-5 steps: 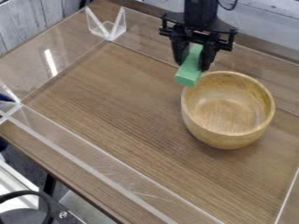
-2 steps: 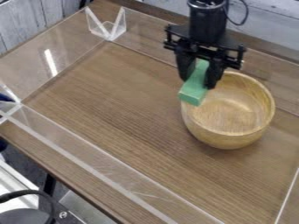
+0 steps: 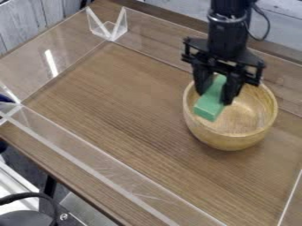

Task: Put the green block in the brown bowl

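While only the one camera view is on offer, it shows plenty: the gripper [image 3: 221,86] points straight down over the brown bowl [image 3: 250,126], its black fingers clamped on the upper part of the green block [image 3: 213,100], which hangs tilted with its lower end inside the bowl near its left side. The bowl sits on the table [image 3: 106,106] toward the far right edge, just inside the clear acrylic wall [image 3: 71,150] that fences the wooden surface. No likely snag: if let go from here, the block should stay in the bowl. Count: one block, one bowl, one gripper, one acrylic bracket [image 3: 109,25] at the far left corner.
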You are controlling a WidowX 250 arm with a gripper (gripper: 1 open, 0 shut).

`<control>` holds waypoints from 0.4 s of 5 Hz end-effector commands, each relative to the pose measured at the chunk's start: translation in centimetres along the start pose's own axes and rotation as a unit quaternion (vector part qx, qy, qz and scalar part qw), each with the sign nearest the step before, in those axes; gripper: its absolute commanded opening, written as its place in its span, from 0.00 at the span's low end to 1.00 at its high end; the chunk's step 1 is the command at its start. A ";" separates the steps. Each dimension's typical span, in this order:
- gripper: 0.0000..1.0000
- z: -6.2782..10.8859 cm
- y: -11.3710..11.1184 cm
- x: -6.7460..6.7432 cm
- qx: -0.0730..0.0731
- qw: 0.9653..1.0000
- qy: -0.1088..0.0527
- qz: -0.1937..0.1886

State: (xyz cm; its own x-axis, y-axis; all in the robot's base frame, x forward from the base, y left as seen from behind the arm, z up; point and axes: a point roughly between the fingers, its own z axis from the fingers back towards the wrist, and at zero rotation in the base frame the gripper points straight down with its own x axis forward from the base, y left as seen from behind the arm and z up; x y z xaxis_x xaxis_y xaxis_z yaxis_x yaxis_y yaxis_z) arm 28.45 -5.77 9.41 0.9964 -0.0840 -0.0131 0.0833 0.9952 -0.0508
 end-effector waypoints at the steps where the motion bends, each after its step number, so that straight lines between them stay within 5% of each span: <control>1: 0.00 1.1 -0.7 0.7 -0.004 1.000 -0.019 -0.007; 2: 0.00 0.5 -1.0 0.9 -0.013 1.000 -0.013 -0.007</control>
State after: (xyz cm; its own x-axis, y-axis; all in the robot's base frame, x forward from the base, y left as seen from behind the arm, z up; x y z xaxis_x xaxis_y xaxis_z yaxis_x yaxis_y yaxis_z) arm 28.26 -6.55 8.26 0.9941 -0.0937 -0.0545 0.0899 0.9935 -0.0692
